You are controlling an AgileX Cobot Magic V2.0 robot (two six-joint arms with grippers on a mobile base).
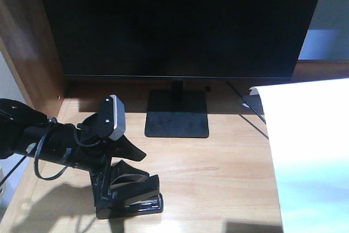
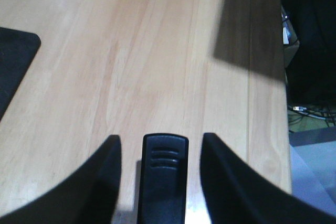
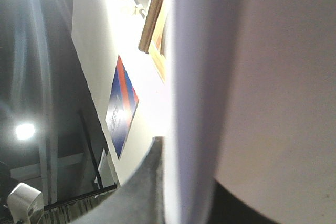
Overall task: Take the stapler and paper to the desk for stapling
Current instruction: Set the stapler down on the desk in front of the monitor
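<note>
Front view, stapler: the black stapler (image 1: 133, 199) sits on the table (image 1: 218, 173), front-left of the monitor stand (image 1: 176, 114), with my left end effector (image 1: 136, 170) down over it.
Front view, paper: the white paper (image 1: 311, 156) covers the table's right side. I judge it lifted, from the shadow under its near edge. The right arm is out of frame.
Left wrist view, grip: the fingers (image 2: 100, 182) straddle the stapler with bare wood showing on both sides, so this end effector is released.
Left wrist view, step: I reckon the stapler is yet to be grasped. The next move calls for lowering the fingers and closing them on it.
Right wrist view, grip: one grey finger (image 3: 143, 190) lies against the sheet. I read the right end effector (image 3: 168, 156) as grasping the paper, though its other finger is hidden behind the sheet.
Right wrist view, next: lower the paper flat beside the stapler.
Hard to make out: the stapler's top markings, and how high the paper hangs.
</note>
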